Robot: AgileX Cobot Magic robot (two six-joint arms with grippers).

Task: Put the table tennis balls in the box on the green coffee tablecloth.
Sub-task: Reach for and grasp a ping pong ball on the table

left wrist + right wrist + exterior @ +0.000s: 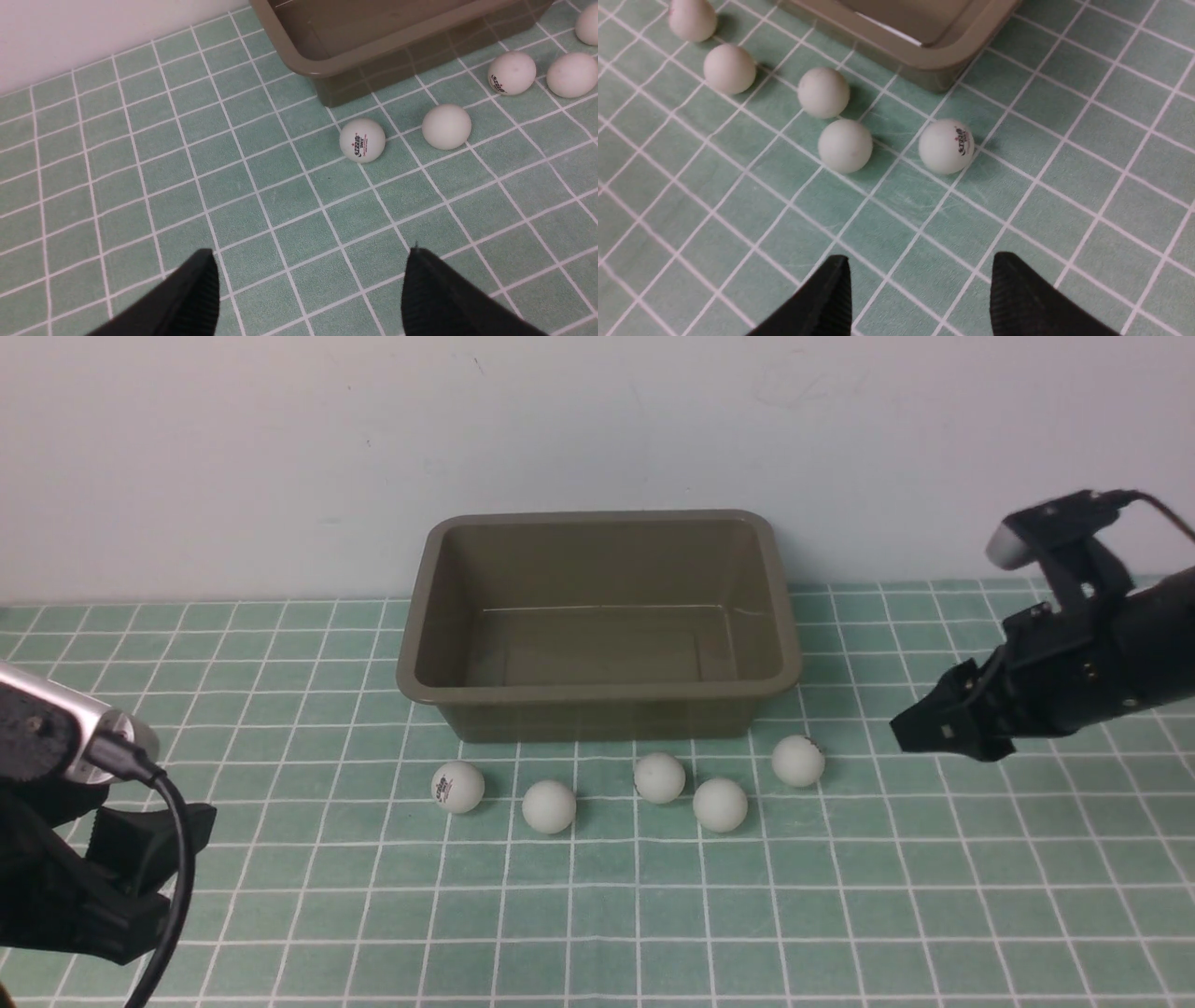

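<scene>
While the green coffee tablecloth (840, 896) covers the surface, the box (597, 689) sits on it toward twelve o'clock; the left gripper (310, 253) hangs released at the box's eight o'clock, the right gripper (920, 257) released at four; five table tennis balls (659, 777) lie on the cloth in a loose row at the box's six o'clock.

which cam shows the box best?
Front view: the whole box is in frame, with its full rim and its empty inside. The left wrist view catches only one corner and part of a wall. The right wrist view shows only a corner of the rim.
</scene>
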